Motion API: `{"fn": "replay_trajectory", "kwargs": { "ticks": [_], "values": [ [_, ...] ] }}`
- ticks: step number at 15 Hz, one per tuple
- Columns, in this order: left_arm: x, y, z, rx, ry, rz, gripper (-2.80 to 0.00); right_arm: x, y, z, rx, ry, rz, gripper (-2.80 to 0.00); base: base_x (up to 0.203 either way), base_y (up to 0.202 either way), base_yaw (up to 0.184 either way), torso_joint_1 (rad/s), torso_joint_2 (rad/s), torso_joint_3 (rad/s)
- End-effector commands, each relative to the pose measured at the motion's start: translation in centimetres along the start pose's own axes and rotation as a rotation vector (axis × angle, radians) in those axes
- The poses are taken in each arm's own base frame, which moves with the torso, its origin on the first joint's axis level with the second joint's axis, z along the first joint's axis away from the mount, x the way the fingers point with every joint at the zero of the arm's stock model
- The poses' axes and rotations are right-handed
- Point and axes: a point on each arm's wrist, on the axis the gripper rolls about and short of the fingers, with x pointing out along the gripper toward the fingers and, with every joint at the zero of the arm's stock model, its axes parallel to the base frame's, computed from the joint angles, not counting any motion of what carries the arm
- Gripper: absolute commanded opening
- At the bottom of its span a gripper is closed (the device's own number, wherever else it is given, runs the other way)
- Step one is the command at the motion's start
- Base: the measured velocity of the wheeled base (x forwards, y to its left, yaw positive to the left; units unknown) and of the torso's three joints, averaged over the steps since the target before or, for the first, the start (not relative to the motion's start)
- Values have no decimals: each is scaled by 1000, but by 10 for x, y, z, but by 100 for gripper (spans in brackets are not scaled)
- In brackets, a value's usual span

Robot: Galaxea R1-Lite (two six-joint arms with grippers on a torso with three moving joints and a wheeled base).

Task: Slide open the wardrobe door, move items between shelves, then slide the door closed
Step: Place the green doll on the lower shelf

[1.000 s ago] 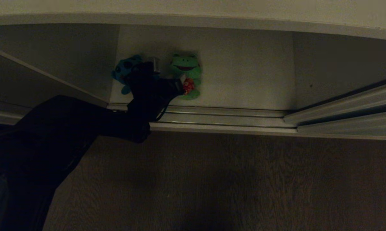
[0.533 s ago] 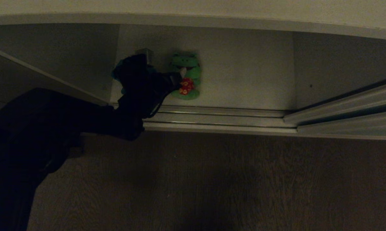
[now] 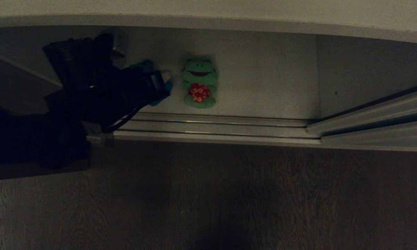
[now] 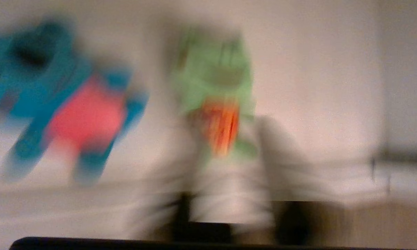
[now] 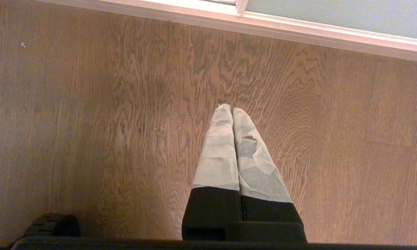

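Observation:
A green frog toy (image 3: 198,83) lies face up on the white shelf (image 3: 264,86). A blue toy with a pink belly (image 4: 73,114) lies to its left, mostly hidden behind my left arm in the head view. My left gripper (image 3: 164,81) hovers over the blue toy's right side, a short way left of the frog. In the blurred left wrist view its fingers (image 4: 229,166) look open and empty, and both toys (image 4: 215,86) lie apart from them. My right gripper (image 5: 231,109) is shut and empty over the wooden floor. The pale grey-green sliding wardrobe door (image 5: 333,14) shows beyond it.
Silver floor rails (image 3: 229,128) run along the front of the wardrobe opening. Dark wood floor (image 3: 229,194) fills the near side. White side walls (image 3: 368,69) bound the shelf on the right and left.
My left arm has pulled back to the left, away from the frog. The frog, half covered before, now shows whole. The blue toy stays partly hidden behind the arm.

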Motion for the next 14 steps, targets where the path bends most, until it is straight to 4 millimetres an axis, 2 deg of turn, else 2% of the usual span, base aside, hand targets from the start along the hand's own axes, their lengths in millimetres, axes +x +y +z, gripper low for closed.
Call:
{"fn": "replay_trajectory", "kwargs": {
  "ticks": [1,8,10,12,14],
  "values": [
    [-65,-2,26,25,-14,20,-280,0,0,0,-2,-3,1,-280,0,0,0,0,0,0],
    [-231,20,25,129,40,295,-280,0,0,0,0,-3,1,-280,0,0,0,0,0,0],
    [-279,14,18,142,21,324,-280,0,0,0,-2,-1,1,-280,0,0,0,0,0,0],
    [-326,3,-2,153,11,334,-280,0,0,0,-2,-3,1,-280,0,0,0,0,0,0],
    [-359,-3,-34,159,38,337,-280,0,0,0,-2,-3,1,-280,0,0,0,0,0,0]
  ]
}}
